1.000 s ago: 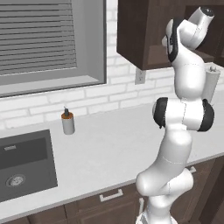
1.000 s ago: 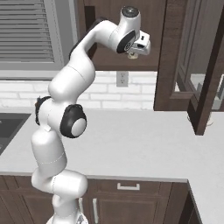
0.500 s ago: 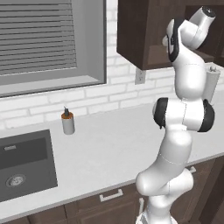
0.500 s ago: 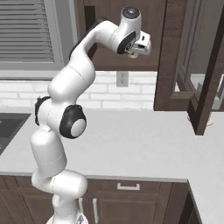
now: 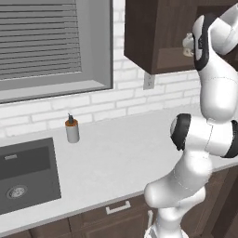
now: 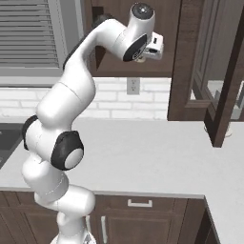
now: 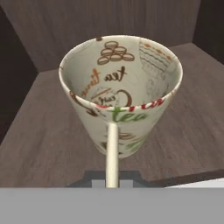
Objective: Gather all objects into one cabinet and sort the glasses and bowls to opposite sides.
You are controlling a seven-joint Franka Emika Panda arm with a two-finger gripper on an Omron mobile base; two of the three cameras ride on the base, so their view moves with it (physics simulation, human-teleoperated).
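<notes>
Step in hand: moving a mug [image 7: 120, 94] between cabinets. The mug sits upright, right before the gripper [image 6: 143, 56], over a wooden shelf [image 7: 48, 131] in an open cabinet [image 6: 133, 28]; contact with the shelf unclear. Fingers hidden; cannot tell whether clamped. Glass-door cabinet [image 6: 224, 86] stands right. Next: confirm grasp, lift clear, carry across.

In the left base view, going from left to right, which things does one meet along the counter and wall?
Sink → soap dispenser → wall outlet → robot arm.
</notes>
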